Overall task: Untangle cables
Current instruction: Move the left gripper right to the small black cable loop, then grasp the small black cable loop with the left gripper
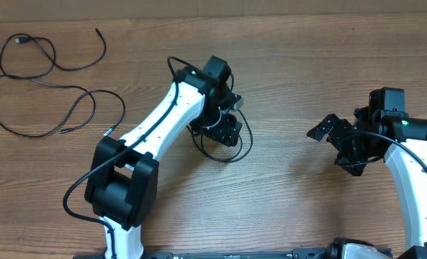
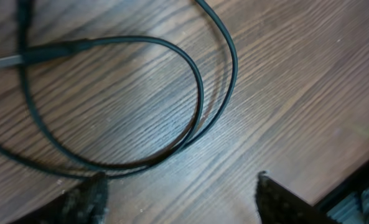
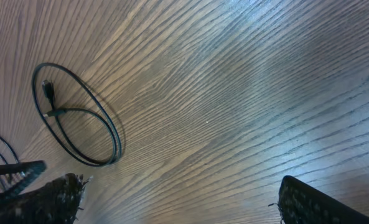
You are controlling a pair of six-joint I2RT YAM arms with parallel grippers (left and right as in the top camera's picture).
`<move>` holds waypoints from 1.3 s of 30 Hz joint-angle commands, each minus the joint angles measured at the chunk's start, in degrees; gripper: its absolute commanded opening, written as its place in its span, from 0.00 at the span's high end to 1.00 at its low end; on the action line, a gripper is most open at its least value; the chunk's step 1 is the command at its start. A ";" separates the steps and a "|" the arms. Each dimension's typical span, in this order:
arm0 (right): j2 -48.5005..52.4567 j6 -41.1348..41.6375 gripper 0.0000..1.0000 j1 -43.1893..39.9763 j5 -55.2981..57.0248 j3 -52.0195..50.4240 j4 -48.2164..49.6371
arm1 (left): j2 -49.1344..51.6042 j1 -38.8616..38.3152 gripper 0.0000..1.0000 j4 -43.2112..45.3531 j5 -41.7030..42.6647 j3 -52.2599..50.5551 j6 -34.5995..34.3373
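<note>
Overhead, cables [image 1: 250, 137] lie in loose black loops; left tool [image 1: 224, 133], right tool [image 1: 335, 149] released.

Reads as a robotics lab or test bench. Shows one wood-grain table [image 1: 307, 72] filling every view, looked down on from straight above. Has two white-and-black robot arms on it, the left arm [image 1: 159, 119] reaching from lower left to centre and the right arm [image 1: 415, 165] at lower right, both rising from the bottom edge. Adds a thick black wire [image 1: 65, 201] looping at lower left and thin black cables [image 1: 62, 86] loose at upper left. Leaves the room beyond the tabletop out of frame.
</note>
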 commanded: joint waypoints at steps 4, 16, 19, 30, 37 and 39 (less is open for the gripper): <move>-0.04 -0.37 0.00 -0.17 0.15 -0.31 0.17 | 0.02 -5.73 0.34 6.82 -1.38 -3.98 5.66; -0.04 -0.39 0.00 -0.17 0.15 -0.31 0.17 | 0.04 -10.27 0.51 14.14 -5.11 -4.74 2.84; -0.04 -0.37 0.00 -0.17 0.15 -0.31 0.17 | 0.04 -10.47 0.53 13.49 -5.01 -4.87 2.86; -0.04 -0.39 0.00 -0.17 0.15 -0.31 0.17 | 0.04 -10.58 0.51 23.52 -1.77 -12.48 1.77; -0.04 -0.37 0.00 -0.17 0.15 -0.31 0.17 | 0.11 -10.58 0.59 27.10 -3.67 -13.90 2.08; -0.04 -0.39 0.00 -0.17 0.15 -0.31 0.17 | 0.31 -10.64 0.61 27.17 -4.46 -13.92 2.29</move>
